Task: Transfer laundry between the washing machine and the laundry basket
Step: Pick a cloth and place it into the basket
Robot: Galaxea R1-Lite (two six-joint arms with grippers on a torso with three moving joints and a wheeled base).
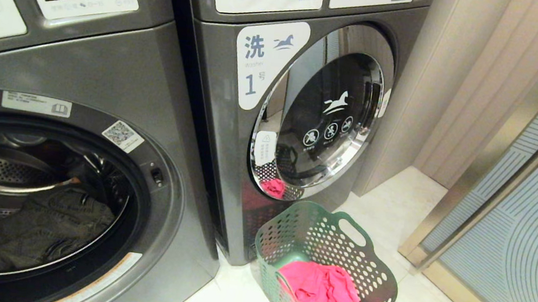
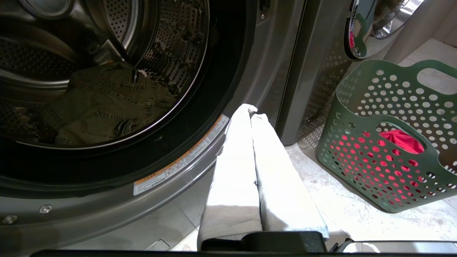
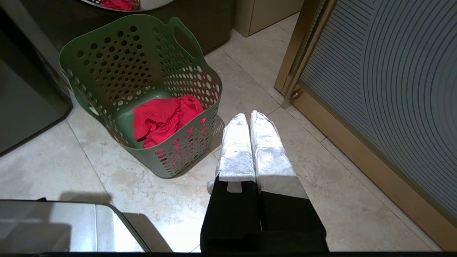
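The washing machine [image 1: 92, 191] stands open on the left of the scene, its round mouth facing the robot, and a dark olive-grey garment [image 2: 103, 103] lies crumpled on the floor of the drum. The laundry basket [image 1: 362, 263] sits on the tiled floor to the right, just in front of the closed washer [image 1: 303, 114] labelled "1", with a bright red garment [image 3: 162, 119] bunched in its bottom. Neither arm shows in the head view. The left end effector [image 2: 250, 111] hangs low in front of the open machine's lower rim, its covered fingers pressed together and holding nothing; the olive-grey garment lies ahead of it and to the left, inside the drum, while the basket sits off to its right. The right end effector [image 3: 249, 117] is also clenched and empty, poised over bare floor with the basket just beside it on the left. Judging by this layout, the left arm is nearer the drum and the right arm nearer the basket. The red garment is a loose heap with no clear long axis, so a grasp from above near its middle seems simplest.
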